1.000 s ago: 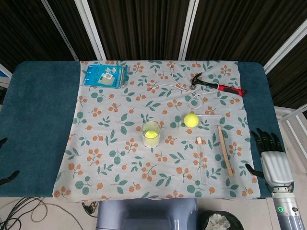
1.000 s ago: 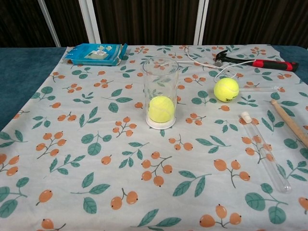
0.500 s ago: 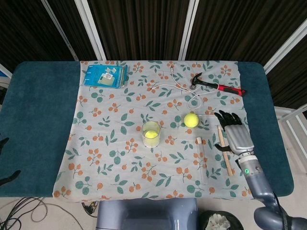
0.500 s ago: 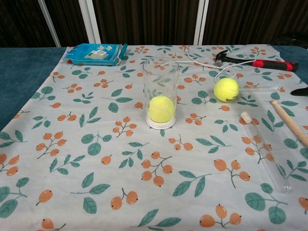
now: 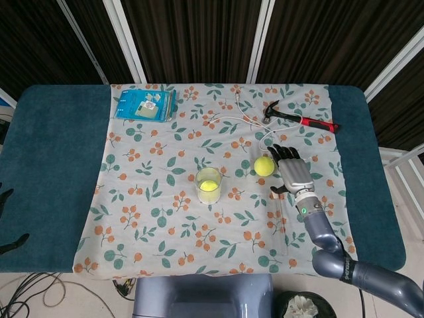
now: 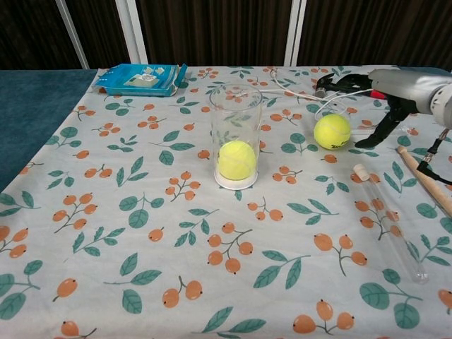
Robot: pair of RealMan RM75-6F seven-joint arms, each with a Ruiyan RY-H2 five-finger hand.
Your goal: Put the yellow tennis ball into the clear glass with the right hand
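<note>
A clear glass (image 5: 208, 185) (image 6: 236, 138) stands upright near the middle of the flowered cloth, with one yellow tennis ball (image 5: 209, 186) (image 6: 236, 159) inside it. A second yellow tennis ball (image 5: 264, 165) (image 6: 332, 131) lies on the cloth to the right of the glass. My right hand (image 5: 291, 170) (image 6: 399, 92) hovers just to the right of that ball, fingers apart, holding nothing. My left hand (image 5: 5, 225) shows only as dark fingertips at the left edge of the head view.
A red-handled hammer (image 5: 301, 119) and a white cable (image 5: 245, 119) lie behind the ball. A wooden stick (image 6: 426, 180) and a glass test tube (image 5: 278, 222) (image 6: 388, 222) lie right of the glass. A blue packet (image 5: 144, 105) (image 6: 139, 79) sits at the back left.
My right hand has travelled from the table's right edge leftward and away from me, ending beside the loose tennis ball. Both balls and the glass have stayed put.
</note>
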